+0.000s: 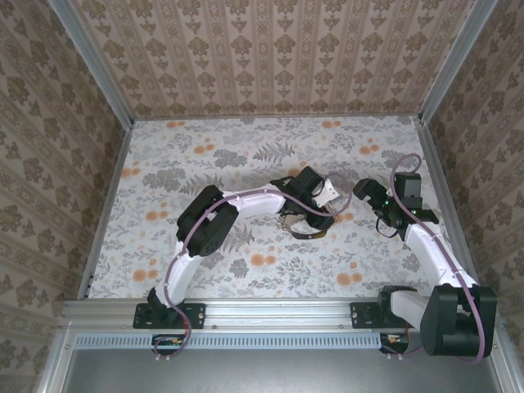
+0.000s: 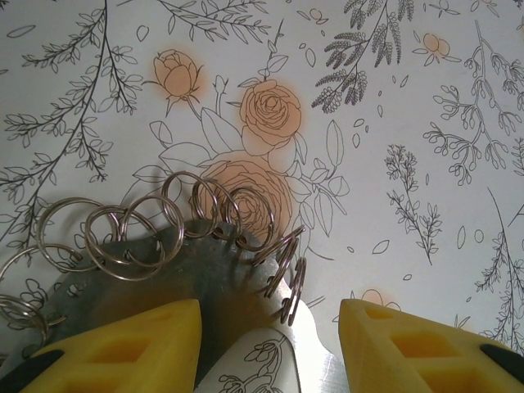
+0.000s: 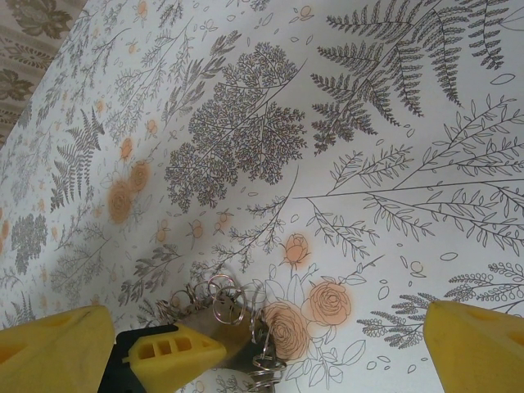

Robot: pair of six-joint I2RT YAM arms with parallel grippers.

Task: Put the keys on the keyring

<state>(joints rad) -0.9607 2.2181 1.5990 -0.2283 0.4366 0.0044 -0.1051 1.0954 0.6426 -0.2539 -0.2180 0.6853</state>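
Observation:
The keyring (image 2: 188, 278) is a flat grey metal hoop with holes along its rim, and several small wire split rings (image 2: 131, 237) are threaded through them. My left gripper (image 2: 270, 311) is closing on it: the hoop's band fills the gap between the yellow fingers (image 2: 123, 348). From above, the left gripper (image 1: 315, 214) is over the keyring (image 1: 309, 232) at mid-table. My right gripper (image 1: 385, 217) hovers just to its right, jaws wide open and empty. In the right wrist view, the right gripper (image 3: 266, 315) faces the keyring (image 3: 237, 340) from close by. The keys are out of view.
A floral cloth (image 1: 205, 164) covers the table. Patterned walls (image 1: 270, 49) and metal posts close off the back and both sides. A metal rail (image 1: 270, 315) with the arm bases runs along the near edge.

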